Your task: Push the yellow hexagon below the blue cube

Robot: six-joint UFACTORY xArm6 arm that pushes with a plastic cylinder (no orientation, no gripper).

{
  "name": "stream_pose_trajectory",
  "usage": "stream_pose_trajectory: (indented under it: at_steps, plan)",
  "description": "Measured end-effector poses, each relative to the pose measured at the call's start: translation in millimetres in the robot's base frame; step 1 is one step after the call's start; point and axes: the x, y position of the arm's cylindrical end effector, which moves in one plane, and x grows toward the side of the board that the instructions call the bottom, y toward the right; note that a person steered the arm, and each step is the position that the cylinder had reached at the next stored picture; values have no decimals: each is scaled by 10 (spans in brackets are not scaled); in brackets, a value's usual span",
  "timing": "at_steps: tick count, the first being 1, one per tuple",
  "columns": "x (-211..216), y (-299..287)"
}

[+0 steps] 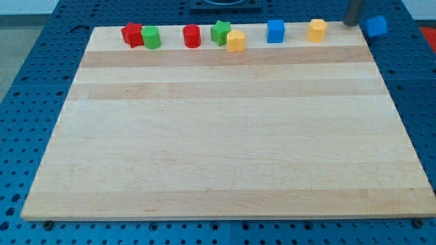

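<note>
The blue cube (275,30) stands at the board's top edge, right of the middle. A yellow block that looks like a hexagon (317,30) stands to its right on the same edge. A second yellow block (236,41), its shape unclear, stands left of the cube, slightly lower. My tip (352,25) is at the view's top right, just right of the yellow hexagon and apart from it. Another blue block (376,26) lies right of the tip, off the board's corner.
Along the top edge to the left stand a red block (131,34), a green block (150,38), a red cylinder (192,36) and a green star-like block (220,32) touching the second yellow block. The wooden board (225,136) lies on a blue perforated table.
</note>
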Motion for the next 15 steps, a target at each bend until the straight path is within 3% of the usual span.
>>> stream_pose_trajectory:
  at_steps: [2,3,4,9,10,11,12,13,15]
  plan:
    - [306,0]
    - [-25,64]
    - [-58,68]
    - [77,-177]
    - [-43,-304]
    - [55,-522]
    - [414,-876]
    - [475,-1340]
    - [536,-1593]
